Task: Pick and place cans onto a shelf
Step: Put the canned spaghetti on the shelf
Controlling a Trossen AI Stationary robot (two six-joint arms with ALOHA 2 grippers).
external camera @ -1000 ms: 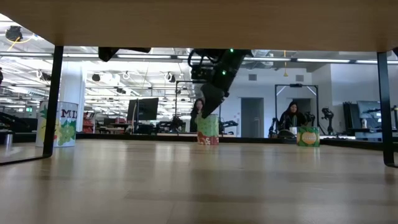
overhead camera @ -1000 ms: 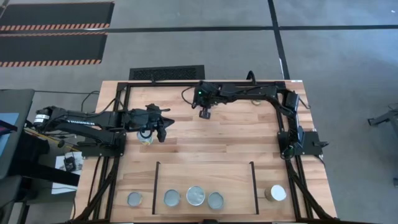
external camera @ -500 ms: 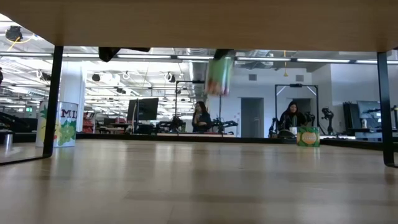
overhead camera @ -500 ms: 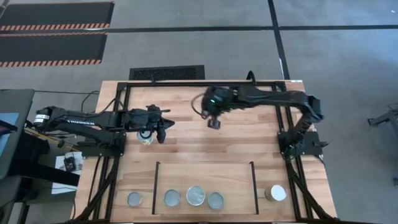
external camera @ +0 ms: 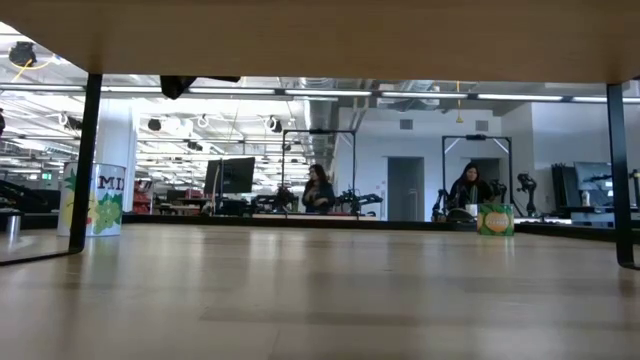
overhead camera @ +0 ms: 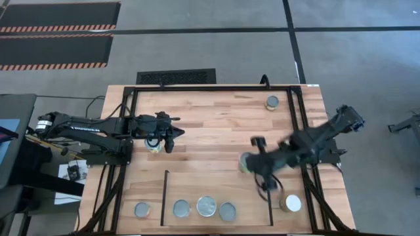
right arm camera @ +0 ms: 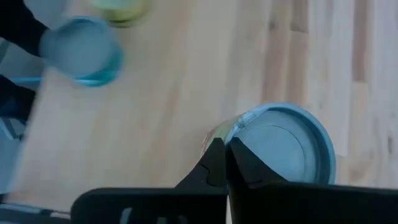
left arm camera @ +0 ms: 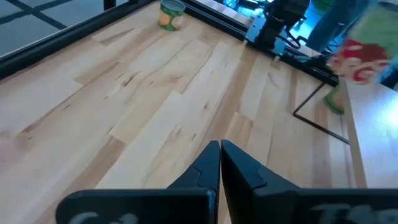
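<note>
My right gripper is shut on a can with a green and red label, above the table just beyond the shelf's right black bar. The can's round top shows past the fingertips in the right wrist view. Three cans stand on their bases on the shelf between the two bars. One can stands left of the shelf and one right of it. Another can stands at the far right. My left gripper is shut and empty, beside a can. My right gripper holds the can at the edge of its top, where the two nearly closed fingers meet the rim. The fingers come from above, slanting down. The can is lifted clear of the table and looks tilted. The fingertips hide the exact place of contact.
A black metal frame runs round the table. The left arm lies over the table's left side. The low view shows a can with a yellow-green label at the left, a can far off at the right, and people in the room behind.
My right gripper has lifted the can off the far middle of the table. It has swung fast toward the near right, to just beyond the shelf's right bar. The can has left the low view.
</note>
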